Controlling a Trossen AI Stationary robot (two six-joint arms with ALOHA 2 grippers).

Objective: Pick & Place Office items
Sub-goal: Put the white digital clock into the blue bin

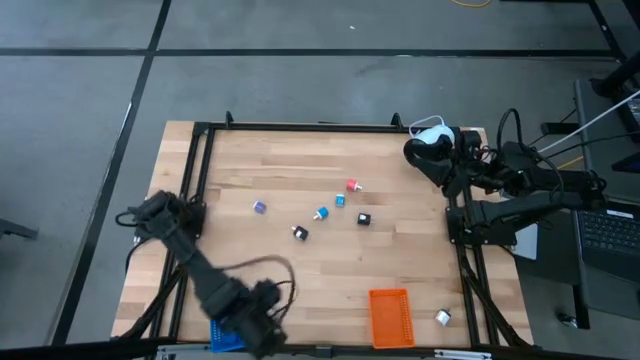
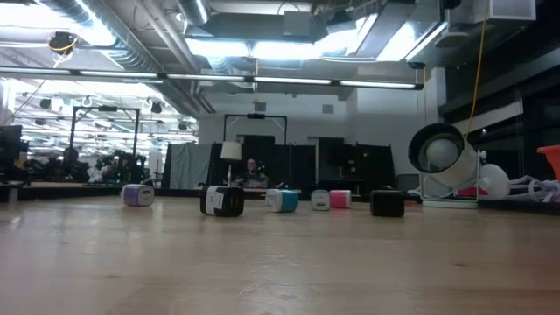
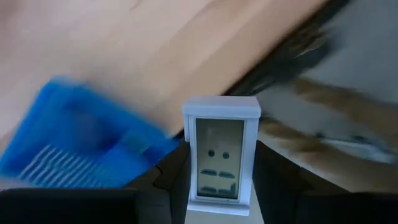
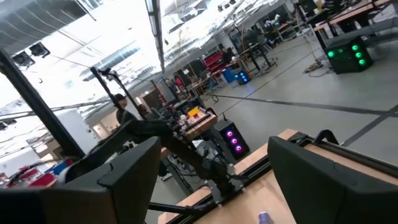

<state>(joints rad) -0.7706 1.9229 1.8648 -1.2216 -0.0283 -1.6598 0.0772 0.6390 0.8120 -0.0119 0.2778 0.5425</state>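
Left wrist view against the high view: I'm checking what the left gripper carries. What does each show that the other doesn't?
Only the left wrist view shows the small white rectangular item with a grey face clamped between the left gripper fingers. Only the high view shows the orange rectangular tray, the scattered small pieces such as the red chunk, and the right gripper parked at the far corner. Both show the blue rectangular tray.

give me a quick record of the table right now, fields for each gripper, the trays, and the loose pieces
left gripper: shut on a white rectangular piece, above the blue tray, table's near-left corner
right gripper: open, empty, raised at far-right corner
orange tray: near edge, right of centre
loose pieces: purple, red, two light-blue, two black-white, mid-table
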